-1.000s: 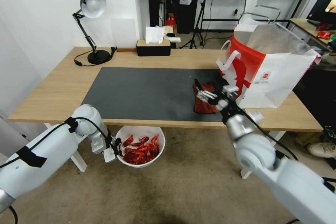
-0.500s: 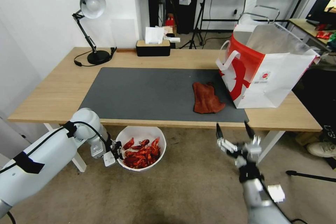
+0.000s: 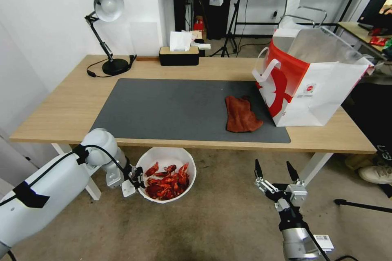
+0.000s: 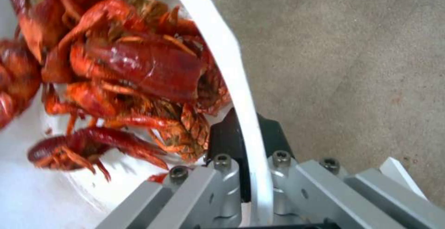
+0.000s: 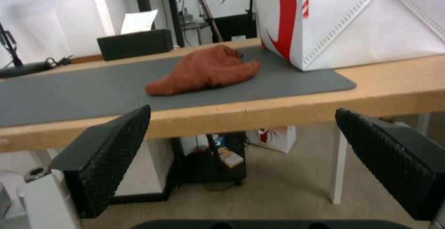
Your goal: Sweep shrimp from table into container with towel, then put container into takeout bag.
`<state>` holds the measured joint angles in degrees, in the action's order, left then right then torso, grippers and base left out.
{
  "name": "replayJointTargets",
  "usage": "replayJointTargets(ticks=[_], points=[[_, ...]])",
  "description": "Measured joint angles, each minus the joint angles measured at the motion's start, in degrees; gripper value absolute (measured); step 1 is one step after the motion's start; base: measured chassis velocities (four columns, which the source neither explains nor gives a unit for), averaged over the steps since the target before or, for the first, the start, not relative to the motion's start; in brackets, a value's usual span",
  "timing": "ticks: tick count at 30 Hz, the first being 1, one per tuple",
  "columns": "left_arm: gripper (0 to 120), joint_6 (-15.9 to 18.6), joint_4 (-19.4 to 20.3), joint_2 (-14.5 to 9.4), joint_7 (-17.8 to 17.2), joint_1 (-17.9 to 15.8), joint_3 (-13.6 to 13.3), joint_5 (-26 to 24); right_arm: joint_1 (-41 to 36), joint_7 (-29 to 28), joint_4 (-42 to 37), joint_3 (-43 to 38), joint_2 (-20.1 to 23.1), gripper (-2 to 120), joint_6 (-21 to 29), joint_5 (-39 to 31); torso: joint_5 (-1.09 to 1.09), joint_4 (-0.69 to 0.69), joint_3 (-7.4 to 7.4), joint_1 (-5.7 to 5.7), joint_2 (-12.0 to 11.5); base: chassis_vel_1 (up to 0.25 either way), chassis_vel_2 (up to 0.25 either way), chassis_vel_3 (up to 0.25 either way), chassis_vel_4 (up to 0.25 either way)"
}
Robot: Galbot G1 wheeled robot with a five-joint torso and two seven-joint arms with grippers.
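The white container (image 3: 165,156) hangs below the table's (image 3: 61,106) front edge, holding a heap of red shrimp (image 3: 168,179). My left gripper (image 3: 138,177) is shut on its rim (image 4: 241,93), one finger inside and one outside, with shrimp (image 4: 139,65) right beside them. The rust-brown towel (image 3: 241,115) lies loose on the dark mat, beside the takeout bag (image 3: 314,77). My right gripper (image 3: 275,169) hovers open and empty in front of the table's front edge, facing the towel (image 5: 206,70) and the takeout bag (image 5: 361,23).
A black desk lamp (image 3: 107,28) and a black tissue box (image 3: 179,55) stand along the table's back edge. The dark grey mat (image 3: 171,106) spans the middle. A white table leg (image 3: 312,167) stands near my right gripper. Concrete floor lies below.
My right gripper let go of the towel, pulled back off the table and came down in front of its front edge, now open. The left gripper with the container shifted slightly.
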<state>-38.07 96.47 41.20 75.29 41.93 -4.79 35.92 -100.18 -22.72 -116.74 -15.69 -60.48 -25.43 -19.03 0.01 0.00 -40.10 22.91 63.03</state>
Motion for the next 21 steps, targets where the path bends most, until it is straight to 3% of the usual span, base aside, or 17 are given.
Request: replayJointTargets(ticks=[11, 16, 17, 21], points=[[0, -0.1, 7.6, -1.4, 0.3, 7.2, 4.2, 2.3, 2.1, 0.3, 1.6, 0.7, 0.3, 100, -0.1, -0.2, -0.02, 0.00, 0.00, 0.00, 0.0, 0.000, 0.000, 0.000, 0.000], [0, 3.4, 15.9, -4.7, 0.1, 10.3, 5.3, 1.0, 3.3, 0.5, 3.9, 1.8, 0.4, 100, -0.4, -0.2, -0.01, -0.02, 0.00, 0.00, 0.0, 0.000, 0.000, 0.000, 0.000], [0, 3.4, 15.9, -4.7, 0.1, 10.3, 5.3, 1.0, 3.3, 0.5, 3.9, 1.8, 0.4, 100, -0.4, -0.2, -0.01, -0.02, 0.00, 0.00, 0.0, 0.000, 0.000, 0.000, 0.000], [0, 6.2, 23.7, -9.2, -0.1, 12.6, 8.8, -2.8, 4.3, 0.7, 5.0, 2.7, 0.4, 100, -0.7, -0.1, -0.02, 0.00, 0.00, 0.00, 0.0, 0.000, 0.000, 0.000, 0.000]])
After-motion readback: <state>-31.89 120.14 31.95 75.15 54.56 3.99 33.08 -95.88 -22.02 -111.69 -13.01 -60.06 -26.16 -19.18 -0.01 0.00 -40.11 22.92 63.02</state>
